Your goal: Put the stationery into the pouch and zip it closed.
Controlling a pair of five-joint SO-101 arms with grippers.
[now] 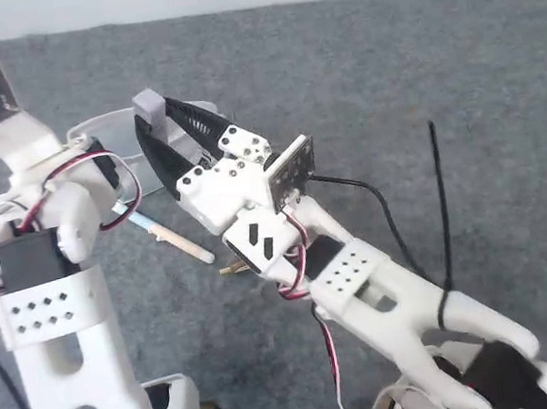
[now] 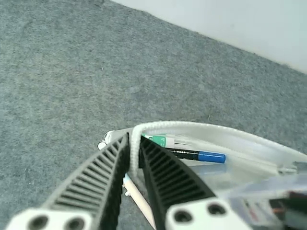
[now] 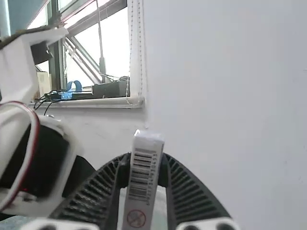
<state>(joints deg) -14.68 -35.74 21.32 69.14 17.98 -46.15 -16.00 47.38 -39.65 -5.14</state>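
A clear pouch (image 1: pixel 93 133) with a white zipper rim (image 2: pixel 206 127) lies open on the grey carpet. Inside it are a pen with a blue cap (image 2: pixel 199 155) and a green-and-white item (image 2: pixel 160 140). My left gripper (image 2: pixel 134 142) is shut on the pouch's rim at its near end. My right gripper (image 1: pixel 153 115) hangs above the pouch, tilted upward, shut on a small pale eraser (image 1: pixel 148 104) with a barcode label (image 3: pixel 143 173). A light-blue and peach pen-like stick lies on the carpet beside the pouch, between the two arms (image 2: pixel 139 203).
A black cable (image 1: pixel 442 202) runs across the carpet to the right of the right arm. A small yellowish tip (image 1: pixel 231 267) pokes out under that arm. The carpet stretches open toward the back and right, ending at a white wall.
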